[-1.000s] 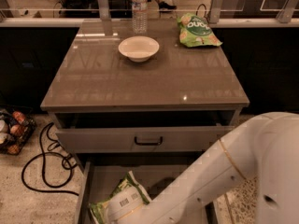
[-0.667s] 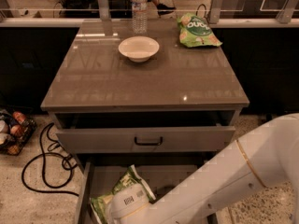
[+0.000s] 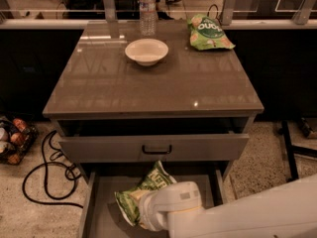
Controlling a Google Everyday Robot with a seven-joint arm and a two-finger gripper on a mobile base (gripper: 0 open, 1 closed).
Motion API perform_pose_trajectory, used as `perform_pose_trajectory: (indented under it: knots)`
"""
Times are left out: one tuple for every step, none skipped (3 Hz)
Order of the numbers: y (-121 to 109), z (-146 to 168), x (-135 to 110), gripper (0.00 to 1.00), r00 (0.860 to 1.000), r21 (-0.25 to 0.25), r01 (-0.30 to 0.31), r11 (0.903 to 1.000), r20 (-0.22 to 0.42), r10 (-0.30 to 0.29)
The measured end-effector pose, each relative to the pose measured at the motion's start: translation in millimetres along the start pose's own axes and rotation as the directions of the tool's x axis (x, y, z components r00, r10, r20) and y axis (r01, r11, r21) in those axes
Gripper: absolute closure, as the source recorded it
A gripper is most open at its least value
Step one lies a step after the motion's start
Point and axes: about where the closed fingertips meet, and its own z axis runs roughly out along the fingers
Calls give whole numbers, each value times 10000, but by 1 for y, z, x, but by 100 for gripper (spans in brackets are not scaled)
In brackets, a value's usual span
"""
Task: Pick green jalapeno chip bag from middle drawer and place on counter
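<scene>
green jalapeno chip bag (image 3: 147,186) sits tilted in the middle drawer (image 3: 101,202), gripper (image 3: 142,213) right up against its lower end, it's gripping the bag

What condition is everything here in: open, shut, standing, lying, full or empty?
Middle drawer: pulled open.
Top drawer: slightly open.
Green jalapeno chip bag: tilted, inside middle drawer.
Gripper: down in middle drawer, at the bag.
Bowl: upright, empty, on counter.
Water bottle: upright.
Pale green bag: lying flat.
</scene>
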Motion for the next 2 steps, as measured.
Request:
perform_pose_trajectory:
  knots:
    - [-8, -29, 37, 100, 9997, 698, 94, 9975, 234, -111]
    - [-13, -35, 33, 100, 9971, 963, -28, 9953, 766, -46]
